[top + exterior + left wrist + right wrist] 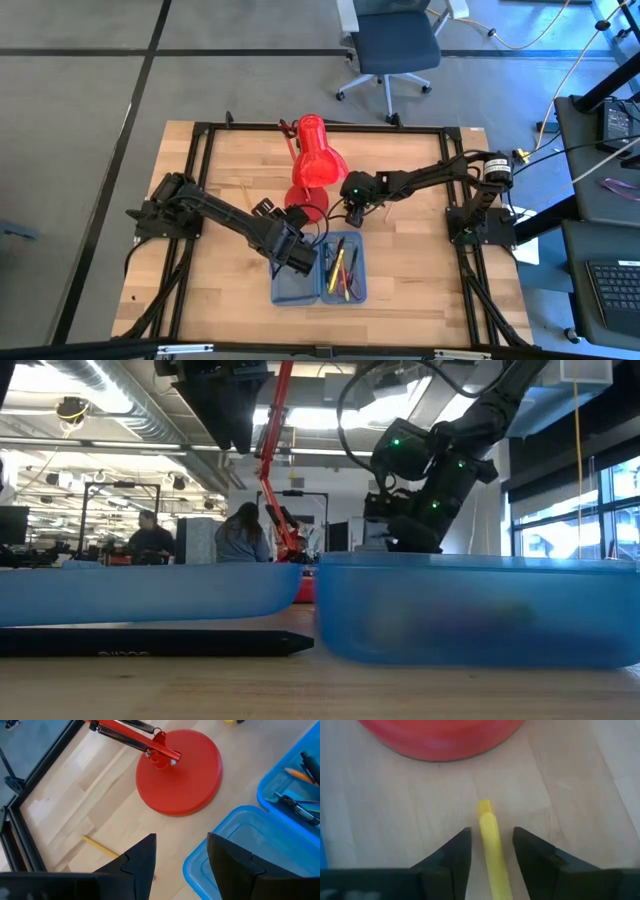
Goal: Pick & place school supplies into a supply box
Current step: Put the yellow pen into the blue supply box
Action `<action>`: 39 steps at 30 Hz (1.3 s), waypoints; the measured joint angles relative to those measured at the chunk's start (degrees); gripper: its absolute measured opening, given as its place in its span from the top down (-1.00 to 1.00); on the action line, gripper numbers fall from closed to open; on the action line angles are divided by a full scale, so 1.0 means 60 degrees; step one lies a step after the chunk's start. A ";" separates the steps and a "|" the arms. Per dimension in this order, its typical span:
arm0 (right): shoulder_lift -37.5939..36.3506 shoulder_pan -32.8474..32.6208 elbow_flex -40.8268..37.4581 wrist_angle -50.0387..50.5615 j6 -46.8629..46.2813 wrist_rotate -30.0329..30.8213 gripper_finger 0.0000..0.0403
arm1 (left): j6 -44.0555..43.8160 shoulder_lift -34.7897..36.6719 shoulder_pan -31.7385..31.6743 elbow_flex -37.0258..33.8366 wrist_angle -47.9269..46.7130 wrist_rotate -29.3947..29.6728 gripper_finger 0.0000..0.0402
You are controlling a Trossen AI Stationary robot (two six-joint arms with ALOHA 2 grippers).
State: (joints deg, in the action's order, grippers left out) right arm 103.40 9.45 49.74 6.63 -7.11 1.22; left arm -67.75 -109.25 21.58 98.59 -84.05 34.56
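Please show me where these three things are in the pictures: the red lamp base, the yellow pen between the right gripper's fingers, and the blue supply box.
red lamp base point(180, 772): left wrist view, on its flat top.
yellow pen point(492, 845): right wrist view, on its barrel.
supply box point(282, 291): high view, on its left half's floor.
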 joint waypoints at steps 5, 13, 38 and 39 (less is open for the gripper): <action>0.0012 0.0004 -0.0007 0.0025 0.0360 -0.0016 0.35 | 0.0002 -0.0004 0.0012 0.0002 0.0001 0.0051 0.17; 0.0033 0.0001 -0.0022 0.0029 0.1515 -0.0089 0.72 | 0.0028 -0.0004 0.0094 0.0000 -0.0003 0.0067 0.17; -0.3954 -0.2719 -0.0034 -0.0474 0.3953 -0.4366 0.76 | -0.2307 0.0109 0.1450 -0.0120 0.0041 0.1741 0.16; -0.3924 -0.2952 -0.0091 -0.0692 0.4411 -0.4826 0.76 | -0.2202 0.0109 0.1499 -0.0120 0.0115 0.1814 0.16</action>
State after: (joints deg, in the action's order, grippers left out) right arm 79.85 -8.26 49.19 2.48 19.36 -27.73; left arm -80.96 -108.60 30.58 97.86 -83.36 45.45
